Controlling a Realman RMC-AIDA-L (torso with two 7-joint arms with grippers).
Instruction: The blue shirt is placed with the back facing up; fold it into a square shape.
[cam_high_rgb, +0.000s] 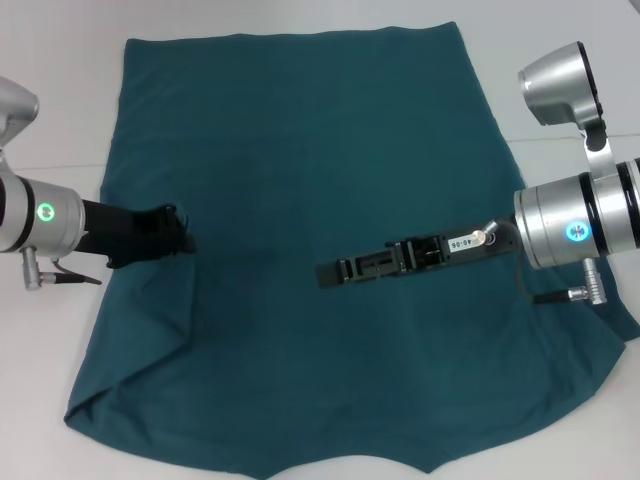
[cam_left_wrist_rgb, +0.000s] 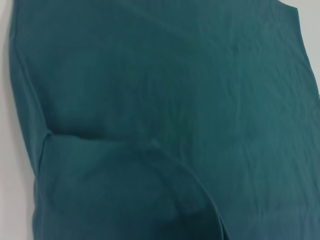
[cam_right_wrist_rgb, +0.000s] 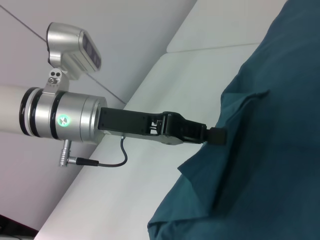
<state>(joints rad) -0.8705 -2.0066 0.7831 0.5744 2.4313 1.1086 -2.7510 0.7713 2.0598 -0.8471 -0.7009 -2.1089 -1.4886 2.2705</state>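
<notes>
White surface is nearly covered by the blue shirt, spread flat, plain side up; bare strips are left at both sides. Left edge is lifted and pinched by the left tool. Right tool is held over shirt centre, fingers wide open, nothing gripped.

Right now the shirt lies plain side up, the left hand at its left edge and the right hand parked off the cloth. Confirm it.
Not quite. The right hand is not parked off the cloth: the head view shows it reaching over the middle of the blue shirt. The shirt is plain side up, and the left hand is at its left edge.
</notes>
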